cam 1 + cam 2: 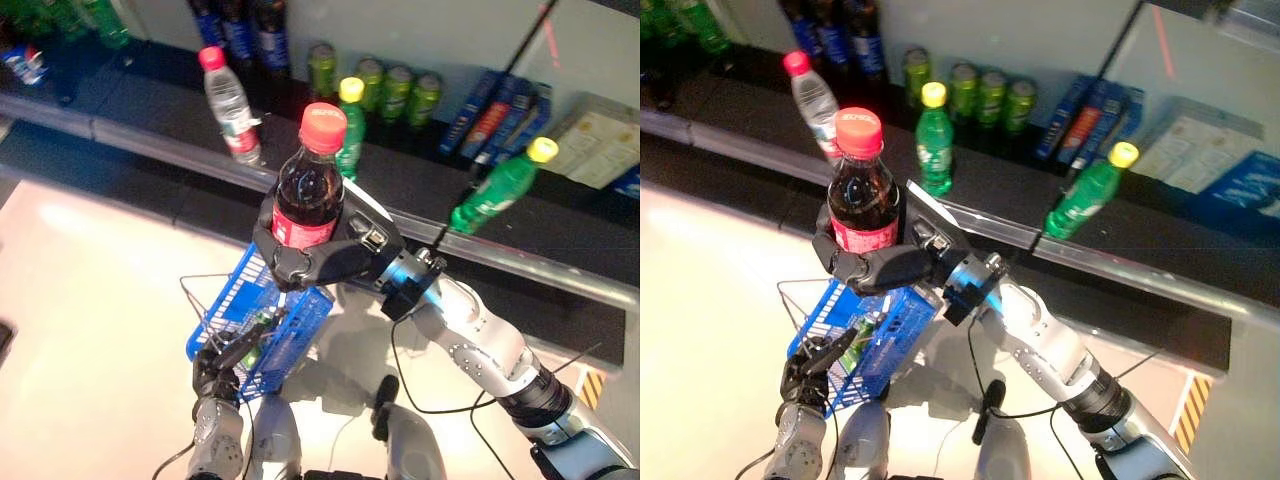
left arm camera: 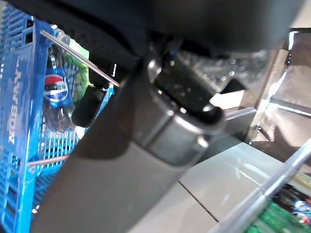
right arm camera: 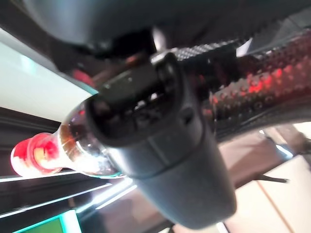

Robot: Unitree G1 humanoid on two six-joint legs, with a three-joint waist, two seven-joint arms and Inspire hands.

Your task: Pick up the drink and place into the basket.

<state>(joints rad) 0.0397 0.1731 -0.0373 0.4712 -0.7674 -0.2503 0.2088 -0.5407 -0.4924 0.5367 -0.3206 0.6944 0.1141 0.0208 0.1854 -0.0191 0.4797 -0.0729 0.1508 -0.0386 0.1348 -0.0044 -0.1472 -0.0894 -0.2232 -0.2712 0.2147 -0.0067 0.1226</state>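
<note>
While the right hand [image 1: 330, 260] is grasping the cola bottle [image 1: 308, 200] at frame centre, the left hand [image 1: 222, 362] is gripping the blue basket [image 1: 262, 330] handle below; lowering into it is remaining.

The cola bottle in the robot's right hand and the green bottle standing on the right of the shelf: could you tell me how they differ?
The cola bottle is dark with a red cap and red label; the green bottle is green with a yellow cap. The cola bottle stands upright, gripped by the right hand above the blue basket; the green bottle stands upright on the shelf, untouched. Both are capped plastic drink bottles.
</note>
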